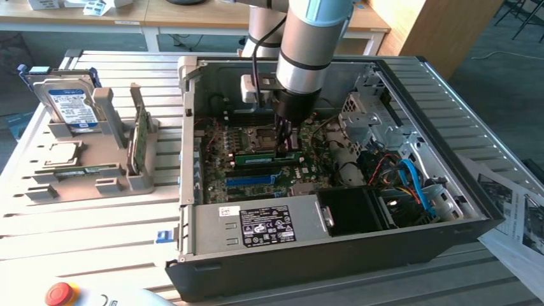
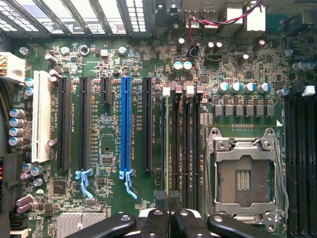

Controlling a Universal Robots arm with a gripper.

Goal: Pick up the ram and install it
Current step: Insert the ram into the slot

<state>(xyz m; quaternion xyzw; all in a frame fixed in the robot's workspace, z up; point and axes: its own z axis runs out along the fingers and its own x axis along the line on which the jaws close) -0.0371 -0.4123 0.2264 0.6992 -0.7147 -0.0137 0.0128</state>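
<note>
The ram (image 1: 265,155), a narrow green stick, lies level across the motherboard (image 1: 223,172) inside the open computer case, beside the processor socket (image 1: 257,135). My gripper (image 1: 286,145) comes straight down from above and is shut on the stick's end nearer the exterior view's right. In the wrist view the black fingertips (image 2: 161,214) meet around a thin edge-on strip, the ram (image 2: 166,144), which runs along the outermost black memory slot. The neighbouring memory slots (image 2: 185,148) stand bare. Whether the stick is seated in the slot I cannot tell.
A grey holder (image 1: 102,182) at the exterior view's left carries a hard drive (image 1: 72,105), a silver processor (image 1: 58,153) and an upright green board (image 1: 137,137). Case walls, the power supply (image 1: 264,224), a drive cage (image 1: 367,121) and blue cables (image 1: 412,178) crowd the arm. A red stop button (image 1: 61,293) sits at the front.
</note>
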